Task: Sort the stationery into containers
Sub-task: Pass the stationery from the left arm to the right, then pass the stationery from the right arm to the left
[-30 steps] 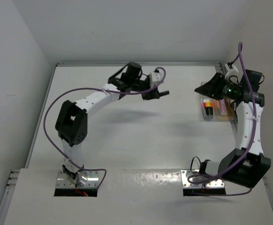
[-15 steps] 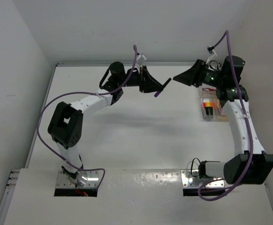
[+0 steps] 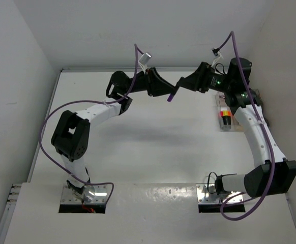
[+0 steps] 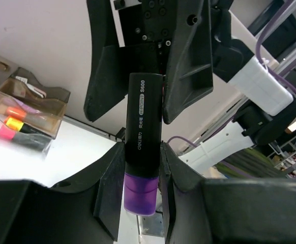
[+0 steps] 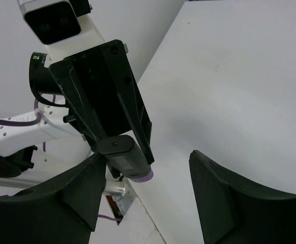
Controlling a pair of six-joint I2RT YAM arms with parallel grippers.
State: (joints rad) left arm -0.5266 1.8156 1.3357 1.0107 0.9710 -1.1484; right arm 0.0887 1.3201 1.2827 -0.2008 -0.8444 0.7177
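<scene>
**Ana:** Where is the piece being sorted?

**Ben:** The left pincer [image 3: 164,90] has its jaws closed tight across the barrel of the black highlighter with a purple cap [image 4: 143,132]. It holds it in the air above the middle of the far edge of the white counter [image 3: 138,147]. The cap pokes out one side and the bare black end out the other.

**Ana:** And the other arm?

**Ben:** The right pincer [image 3: 183,83] faces it with jaws spread wide and nothing in them. The black end sits between them, apart from both.

**Ana:** So probably a hand-over, bound for the clear, shallow plastic tray [image 4: 54,122] at the far right corner. The orange, yellow and pink capped highlighters [image 4: 15,123] already lie in it.

**Ben:** Likely. The main risk is timing. If the left pincer lets go before the right pincer has bitten, the highlighter drops to the counter and may roll.

**Ana:** Anything else?

**Ben:** Little barrel is free, so the right pincer's hold may be shallow and slip. The two sets of fingers are also close enough to knock together if it pushes further in.
</scene>
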